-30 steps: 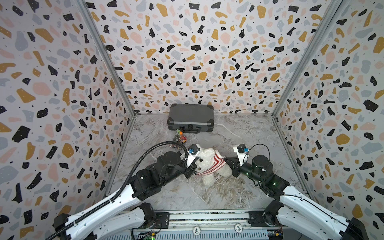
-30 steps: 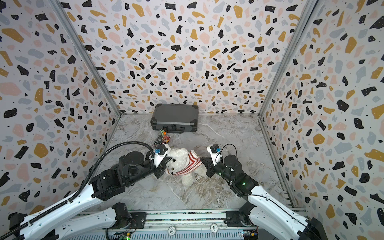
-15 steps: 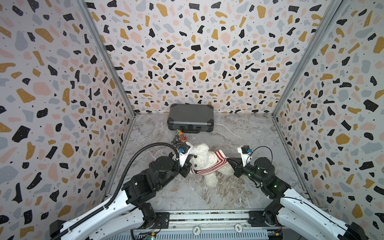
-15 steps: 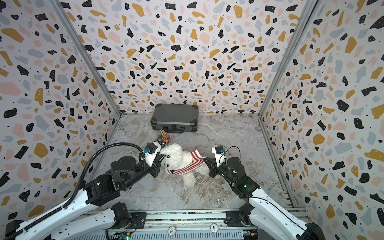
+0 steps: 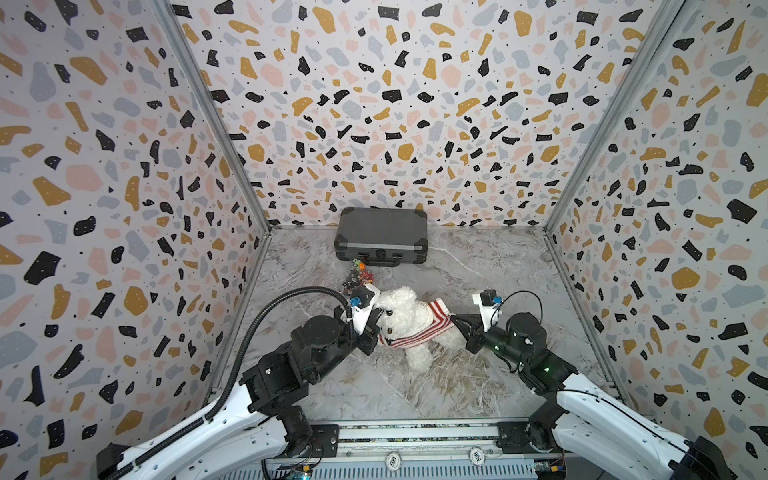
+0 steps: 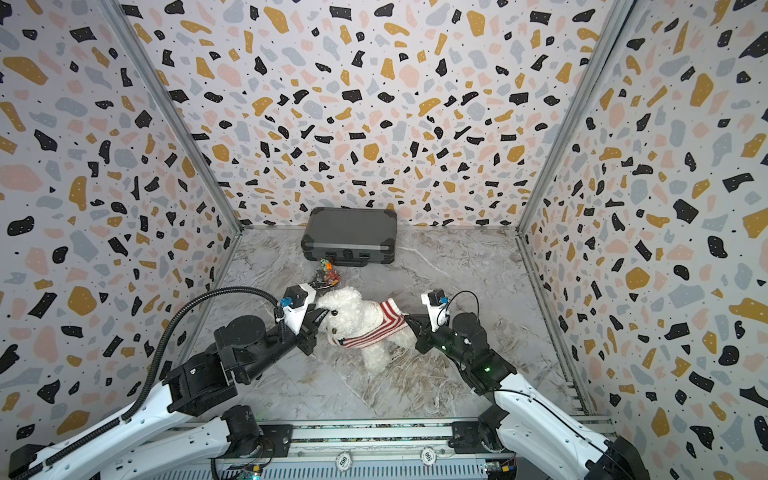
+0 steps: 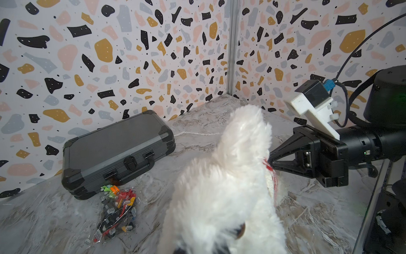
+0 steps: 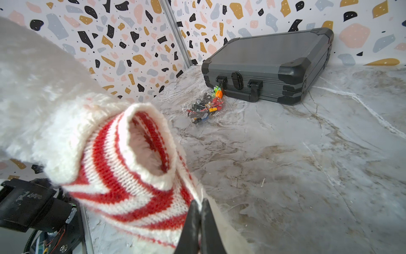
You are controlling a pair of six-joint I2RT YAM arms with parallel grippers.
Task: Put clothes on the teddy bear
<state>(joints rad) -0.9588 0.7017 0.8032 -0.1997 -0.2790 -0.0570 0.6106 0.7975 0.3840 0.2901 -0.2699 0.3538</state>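
item 1, teddy bear [image 5: 405, 316]: fluffy white plush, stretched between the two end effectors. its head is against the left one and its rear is toward the right one. one leg hangs down toward the tabletop [image 5: 498, 266]; contact with it cannot be told.

item 2, sweater [image 5: 438, 316]: red-and-white striped knit, around the bear's body. an open sleeve or hem mouth faces the right wrist view [image 8: 123, 176].

item 3, left end effector [image 5: 372, 328]: jaws closed, tips buried in the fur at the bear's head and collar. whether they pinch fur or knit cannot be told, as fur fills the left wrist view.

item 4, right end effector [image 5: 455, 321]: jaws closed tight, pinching the striped edge of the sweater between the black fingers [image 8: 193, 217]. the knit is pulled taut toward it.

item 5, case [image 5: 380, 237]: dark grey, latched, lying flat well beyond both end effectors against the back wall.

item 6, bag of small bricks [image 5: 356, 274]: clear packet of mixed coloured pieces, just beyond the left end effector, between it and the case.
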